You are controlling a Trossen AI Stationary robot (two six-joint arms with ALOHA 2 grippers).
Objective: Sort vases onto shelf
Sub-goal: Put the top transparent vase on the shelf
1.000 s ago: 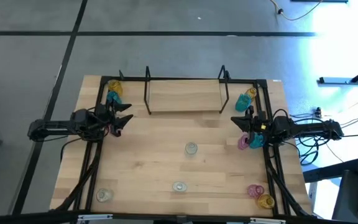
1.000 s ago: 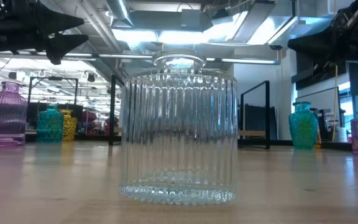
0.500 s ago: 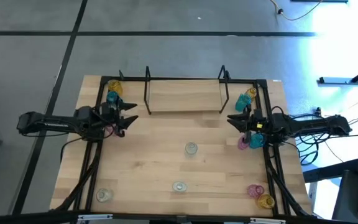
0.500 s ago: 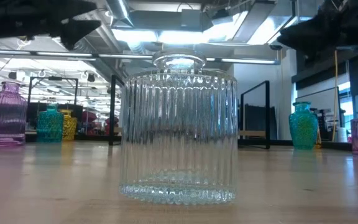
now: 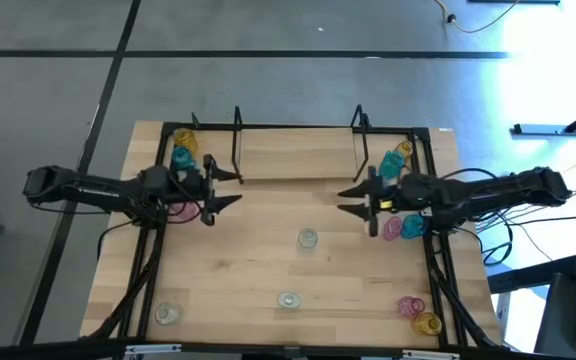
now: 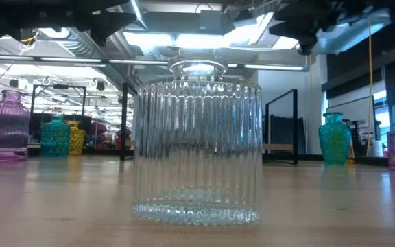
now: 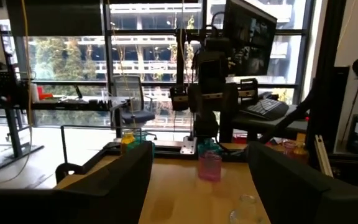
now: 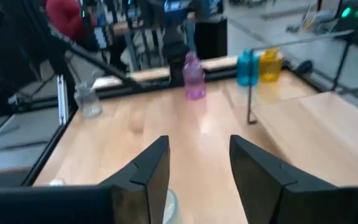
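Observation:
The shelf [image 5: 298, 156] stands at the table's far middle, its board bare. Small vases stand on the tabletop on their bases. Teal and yellow ones [image 5: 181, 150] are at the far left, with a pink one [image 5: 180, 209] under my left arm. Yellow, teal and pink ones [image 5: 398, 190] are at the right. Clear ones [image 5: 308, 238] [image 5: 288, 299] are in the middle. My left gripper [image 5: 236, 189] hovers open, left of the shelf's near edge. My right gripper [image 5: 344, 201] hovers open, to the right of that edge. Neither has anything between its fingers.
A clear vase [image 5: 168, 314] stands near the front left corner; pink [image 5: 411, 306] and yellow [image 5: 427, 323] ones stand near the front right. The tabletop's black frame rails [image 5: 438, 270] run under both arms. Bare wood lies between the two grippers.
Both grippers have risen and reached inward toward the table's middle, the left one going right and the right one going left. The right gripper's fingers have opened on the way. No vase has moved.

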